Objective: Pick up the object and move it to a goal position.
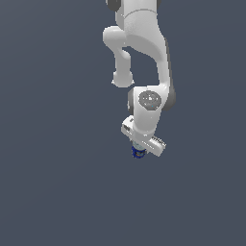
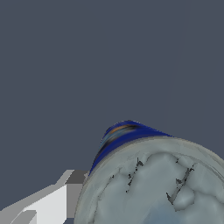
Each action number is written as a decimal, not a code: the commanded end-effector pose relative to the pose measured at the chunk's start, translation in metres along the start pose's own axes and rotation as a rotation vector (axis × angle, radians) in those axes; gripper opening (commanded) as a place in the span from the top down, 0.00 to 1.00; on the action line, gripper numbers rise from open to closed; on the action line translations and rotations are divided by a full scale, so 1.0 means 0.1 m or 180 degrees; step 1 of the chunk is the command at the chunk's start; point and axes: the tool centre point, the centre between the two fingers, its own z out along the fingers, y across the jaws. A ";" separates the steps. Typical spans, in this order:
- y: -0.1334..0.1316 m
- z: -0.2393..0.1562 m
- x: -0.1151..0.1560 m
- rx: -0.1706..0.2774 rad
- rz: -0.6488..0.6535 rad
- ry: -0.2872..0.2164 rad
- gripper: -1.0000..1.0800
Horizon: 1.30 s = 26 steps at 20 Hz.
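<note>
The object is a small can with a dark blue body and a pale grey-silver top. In the exterior view the can (image 1: 138, 153) shows just under the white hand, between the fingers of my gripper (image 1: 140, 150). In the wrist view the can (image 2: 153, 183) fills the lower part of the picture, very close to the camera. One white and grey finger (image 2: 65, 197) lies against its side; the other finger is out of the picture. The gripper looks shut on the can. No goal marker shows in either view.
The white arm (image 1: 144, 43) reaches down from the top of the exterior view. Around it there is only a plain dark grey-blue surface (image 1: 57, 182).
</note>
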 end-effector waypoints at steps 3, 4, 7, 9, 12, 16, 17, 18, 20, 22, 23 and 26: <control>-0.01 0.00 0.01 0.0000 0.0000 0.0001 1.00; -0.03 0.00 0.01 0.0000 0.0000 0.0001 1.00; -0.08 -0.02 0.03 0.0000 0.0000 0.0001 1.00; -0.13 -0.02 0.04 0.0000 0.0000 0.0001 1.00; -0.24 -0.04 0.07 0.0000 0.0000 0.0001 1.00; -0.41 -0.07 0.12 0.0000 0.0000 0.0001 1.00; -0.46 -0.08 0.14 0.0000 0.0000 0.0001 1.00; -0.51 -0.09 0.15 0.0000 0.0000 0.0001 1.00; -0.61 -0.11 0.18 0.0000 0.0000 0.0001 1.00; -0.70 -0.13 0.21 0.0000 0.0000 0.0001 1.00; -0.74 -0.13 0.23 0.0000 0.0000 0.0001 1.00; -0.84 -0.15 0.26 0.0000 0.0000 0.0001 1.00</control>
